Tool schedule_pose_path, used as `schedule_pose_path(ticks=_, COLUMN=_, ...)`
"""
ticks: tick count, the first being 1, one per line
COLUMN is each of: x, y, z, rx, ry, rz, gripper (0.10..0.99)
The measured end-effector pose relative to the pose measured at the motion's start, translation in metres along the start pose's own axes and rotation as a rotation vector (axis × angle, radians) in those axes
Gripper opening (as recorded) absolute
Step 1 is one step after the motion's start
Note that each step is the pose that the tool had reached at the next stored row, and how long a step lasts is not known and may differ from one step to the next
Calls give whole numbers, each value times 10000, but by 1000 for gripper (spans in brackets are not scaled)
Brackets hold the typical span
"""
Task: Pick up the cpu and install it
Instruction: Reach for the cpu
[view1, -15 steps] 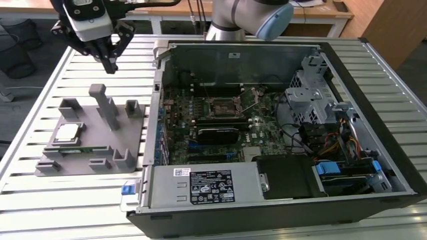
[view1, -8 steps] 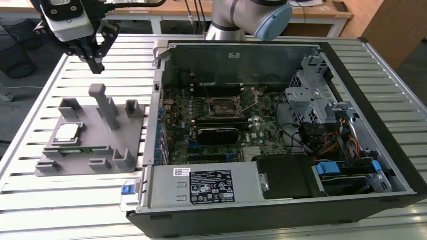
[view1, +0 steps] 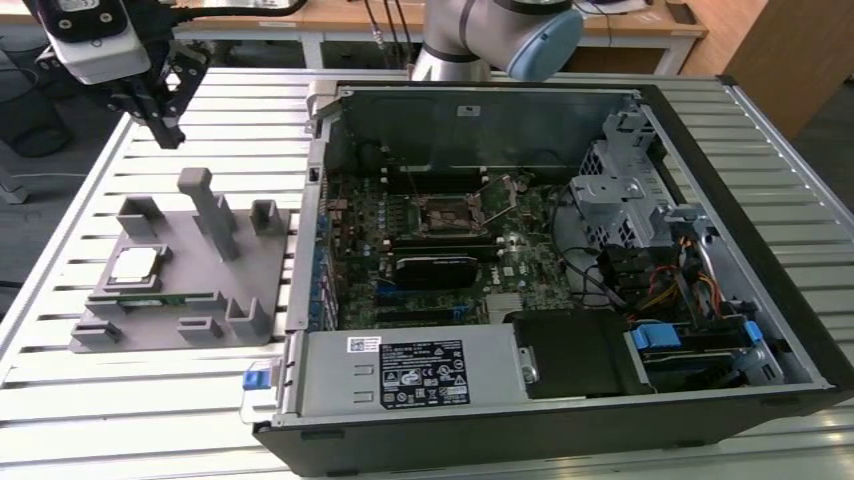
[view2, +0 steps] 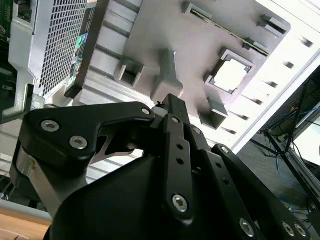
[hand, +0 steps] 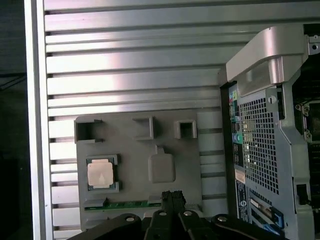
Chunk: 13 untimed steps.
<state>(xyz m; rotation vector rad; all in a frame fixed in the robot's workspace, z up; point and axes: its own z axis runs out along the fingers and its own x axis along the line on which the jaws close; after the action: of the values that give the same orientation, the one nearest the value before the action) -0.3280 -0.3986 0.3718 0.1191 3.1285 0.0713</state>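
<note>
**Overhead, the claw (view1: 170, 135) hangs shut above the holder while the cpu (view1: 135, 264) waits in its pocket**

Nothing has been picked up yet. The claw hangs high over the slatted desk (view1: 80, 220), well apart from the grey holder (view1: 200, 300) and touching nothing. In both wrist views its two black fingers (hand: 168, 196) meet at the tips, pressed together with nothing between them.

The cpu lies in a square pocket on the side of the holder farthest from the computer case (view1: 747, 330). It sits just beside the green memory stick (view1: 160, 298) that runs along one edge of the holder.

The relation that matters is this. From the claw, the cpu lies downward and off toward the holder's side away from the case. In the first wrist view the fingertips line up nearer the holder's middle, by the memory stick's edge, and the cpu (hand: 100, 174) sits to the outer side of that line. So the claw is neither over the chip nor level with it. As this is the only arm, no other hand is nearer.

The cpu rests flat with its pale metal lid up and its edges parallel to the holder's edges. Being square, it has no real long axis, and as far as I can judge either pair of opposite edges looks alike.

The socket (view1: 447, 212) on the board inside the case stands well apart from the holder, so the install has not begun.
</note>
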Motion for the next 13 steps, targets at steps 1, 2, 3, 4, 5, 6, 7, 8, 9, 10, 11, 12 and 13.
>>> schedule_pose_path(ticks=1, x=22, y=-2, z=1, rx=0, ry=1, rz=0, gripper=106)
schedule_pose_path(ticks=2, x=42, y=-3, z=2, rx=0, ry=0, rz=0, gripper=106)
schedule_pose_path(ticks=3, x=63, y=-5, z=3, rx=1, ry=1, rz=-1, gripper=106)
schedule_pose_path(ticks=4, x=82, y=-6, z=4, rx=1, ry=1, rz=0, gripper=106)
schedule_pose_path(ticks=5, x=103, y=-8, z=6, rx=1, ry=1, rz=0, gripper=106)
schedule_pose_path(ticks=6, x=122, y=-10, z=8, rx=1, ry=0, rz=1, gripper=106)
schedule_pose_path(ticks=7, x=140, y=-11, z=9, rx=0, ry=1, rz=1, gripper=106)
schedule_pose_path(ticks=8, x=158, y=-13, z=11, rx=0, ry=0, rz=0, gripper=106)
schedule_pose_path(ticks=9, x=175, y=-14, z=12, rx=0, ry=0, rz=1, gripper=106)
schedule_pose_path(ticks=10, x=191, y=-15, z=14, rx=0, ry=0, rz=0, gripper=106)
schedule_pose_path(ticks=11, x=208, y=-17, z=15, rx=0, ry=0, rz=0, gripper=106)
schedule_pose_path(ticks=12, x=224, y=-18, z=16, rx=0, ry=0, rz=0, gripper=106)
schedule_pose_path(ticks=13, x=242, y=-19, z=17, rx=0, ry=0, rz=1, gripper=106)
